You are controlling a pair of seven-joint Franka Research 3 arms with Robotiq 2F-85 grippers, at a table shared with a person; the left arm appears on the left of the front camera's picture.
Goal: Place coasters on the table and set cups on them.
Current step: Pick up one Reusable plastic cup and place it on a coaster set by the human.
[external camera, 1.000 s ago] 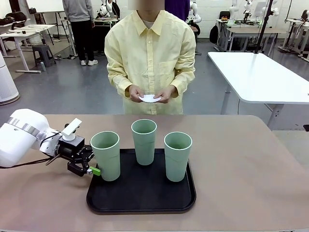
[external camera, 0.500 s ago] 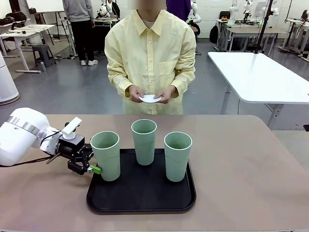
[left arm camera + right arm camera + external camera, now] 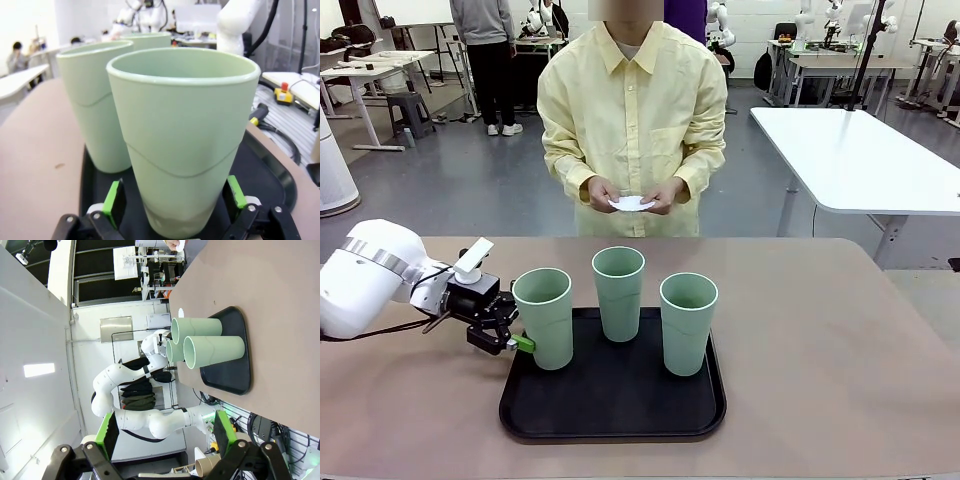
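Three pale-green cups stand on a black tray (image 3: 610, 400) on the tan table (image 3: 820, 340): the left cup (image 3: 544, 318), the middle cup (image 3: 619, 293) and the right cup (image 3: 688, 322). My left gripper (image 3: 517, 337) is low at the left cup's base, open. In the left wrist view that cup (image 3: 185, 130) stands between the green pads (image 3: 112, 197) of my left gripper (image 3: 174, 200), with small gaps on both sides. At the far side, the person's hands hold white coasters (image 3: 631, 203). My right gripper (image 3: 166, 435) hangs open high above the table, holding nothing.
A white table (image 3: 860, 160) stands beyond the far right corner. In the right wrist view the tray with its cups (image 3: 210, 345) lies far below, with bare tan table around it. Bare tabletop lies right of and behind the tray.
My left gripper has slid right along the table, so its open fingers now straddle the left cup's base. The cup has shifted slightly right. The person's hands hold still.
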